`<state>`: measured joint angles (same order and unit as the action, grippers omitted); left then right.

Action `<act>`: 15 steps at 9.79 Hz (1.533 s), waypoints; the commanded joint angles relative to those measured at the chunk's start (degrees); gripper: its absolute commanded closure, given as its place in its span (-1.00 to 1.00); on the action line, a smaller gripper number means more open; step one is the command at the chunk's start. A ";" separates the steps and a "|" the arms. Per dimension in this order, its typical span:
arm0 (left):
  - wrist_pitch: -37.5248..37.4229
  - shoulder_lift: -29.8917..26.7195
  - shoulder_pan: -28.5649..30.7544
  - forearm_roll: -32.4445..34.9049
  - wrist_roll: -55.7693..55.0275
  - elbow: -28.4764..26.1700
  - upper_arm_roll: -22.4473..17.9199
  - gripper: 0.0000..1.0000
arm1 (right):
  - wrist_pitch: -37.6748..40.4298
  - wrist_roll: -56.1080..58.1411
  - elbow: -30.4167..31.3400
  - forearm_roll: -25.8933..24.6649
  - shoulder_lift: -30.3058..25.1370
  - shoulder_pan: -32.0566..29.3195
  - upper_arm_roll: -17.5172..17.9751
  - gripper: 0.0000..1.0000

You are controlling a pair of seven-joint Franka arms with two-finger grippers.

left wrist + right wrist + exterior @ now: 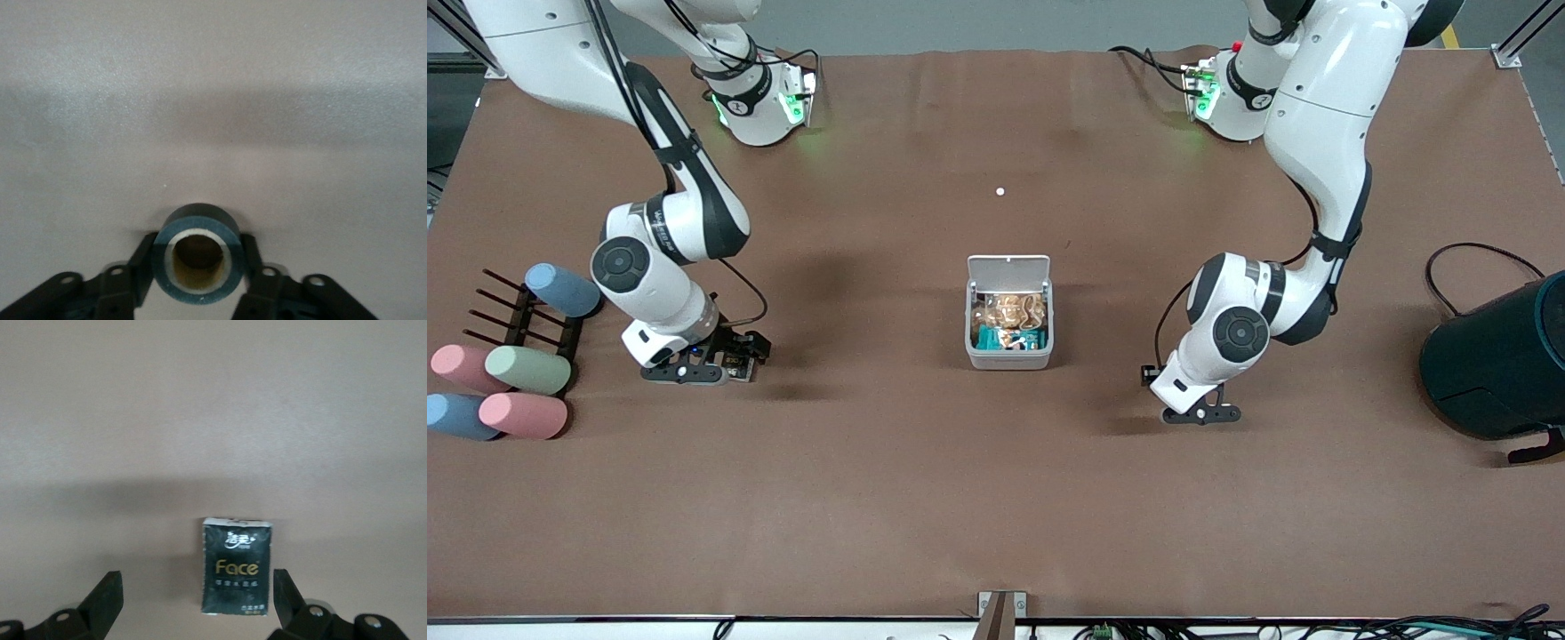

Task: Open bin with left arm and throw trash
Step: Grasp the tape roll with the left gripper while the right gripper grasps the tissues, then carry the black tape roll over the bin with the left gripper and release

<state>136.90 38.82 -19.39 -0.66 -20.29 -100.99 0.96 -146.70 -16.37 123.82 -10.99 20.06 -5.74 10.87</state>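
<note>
Bin [1009,351] sits in the middle of the bench with its lid [1009,269] already flipped up. Inside I see crinkly brown wrappers and something teal, so it is partly full.

My left gripper [195,277] is low near the left arm's end of the bench, its jaws closing around a dark tape roll [195,255]. I think I should lift it straight up, carry it over the bin's opening, and let go only when it hangs above the middle.

My right gripper [197,603] is low toward the right arm's end, jaws wide apart around a black packet [237,567] lying flat, not touching it. It is moving.
</note>
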 commanded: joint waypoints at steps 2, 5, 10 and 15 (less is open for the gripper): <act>-4.85 -3.29 -0.81 1.10 -0.18 2.71 0.18 0.87 | -1.92 -0.42 2.13 -0.18 0.94 -2.86 1.26 -0.99; -22.36 -3.40 -4.76 -2.13 -10.93 18.08 3.50 0.87 | -5.26 0.20 2.92 -0.18 3.75 -3.13 1.26 -0.96; -22.12 -1.12 -14.78 -9.08 -20.75 20.75 6.07 0.86 | -10.98 6.61 4.15 -0.18 6.05 -5.51 1.35 -0.80; -21.42 1.17 -15.85 -8.83 -20.22 21.01 5.63 0.77 | -10.54 6.44 4.06 -0.26 6.57 -4.89 1.44 0.06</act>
<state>115.47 39.20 -35.34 -8.93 -40.83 -81.57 6.94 -156.78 -10.25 126.59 -11.03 27.13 -10.03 11.31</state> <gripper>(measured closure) 0.471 0.454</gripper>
